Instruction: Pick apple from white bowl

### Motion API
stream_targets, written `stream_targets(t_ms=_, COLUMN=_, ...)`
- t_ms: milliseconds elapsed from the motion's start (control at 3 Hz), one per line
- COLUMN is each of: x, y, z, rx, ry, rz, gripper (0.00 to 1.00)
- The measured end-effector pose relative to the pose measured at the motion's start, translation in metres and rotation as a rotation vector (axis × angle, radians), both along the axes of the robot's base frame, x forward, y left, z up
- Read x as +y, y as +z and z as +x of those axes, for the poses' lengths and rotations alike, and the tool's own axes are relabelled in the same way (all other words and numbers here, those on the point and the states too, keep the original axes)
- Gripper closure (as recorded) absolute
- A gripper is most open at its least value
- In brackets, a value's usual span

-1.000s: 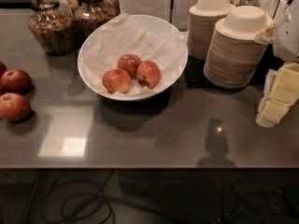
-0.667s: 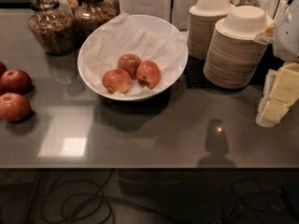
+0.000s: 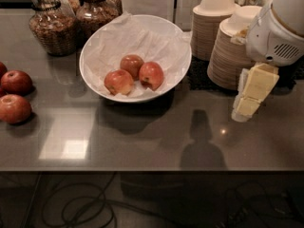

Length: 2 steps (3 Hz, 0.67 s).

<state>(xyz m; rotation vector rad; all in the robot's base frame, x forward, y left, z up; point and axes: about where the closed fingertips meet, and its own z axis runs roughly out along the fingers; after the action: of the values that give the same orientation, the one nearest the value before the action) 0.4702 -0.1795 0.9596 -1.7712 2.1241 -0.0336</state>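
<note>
The white bowl (image 3: 100, 46) is wide, lined with crumpled white paper, and stands on the grey counter left of centre. Three apples lie in it. The reddest apple (image 3: 151, 75) is on the right, touching a duller one (image 3: 132, 64) behind it. A yellow-orange patched apple (image 3: 118, 82) lies front left. My gripper (image 3: 248, 106), cream-coloured under the white arm housing (image 3: 278, 32), hangs over the counter to the right of the bowl, apart from it and from the apples. It holds nothing that I can see.
Two stacks of small cream disposable bowls (image 3: 211, 30) stand right behind the gripper. Glass jars (image 3: 50, 25) stand at the back left. Darker red apples (image 3: 14, 108) lie loose at the counter's left edge. Cables lie on the floor below the front edge.
The arm and gripper have shifted left, closer to the white bowl. The bowl and apples have not moved.
</note>
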Motion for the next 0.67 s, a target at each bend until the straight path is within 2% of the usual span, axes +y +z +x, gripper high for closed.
stream_targets(t_ms=333, x=0.0286, y=-0.0082, z=0.0306, rx=-0.027, ry=0.048, rz=0.022, gripper=0.0)
stream_targets(t_ms=667, x=0.0289, y=-0.0083, z=0.0309, rx=-0.027, ry=0.048, rz=0.023, gripper=0.0)
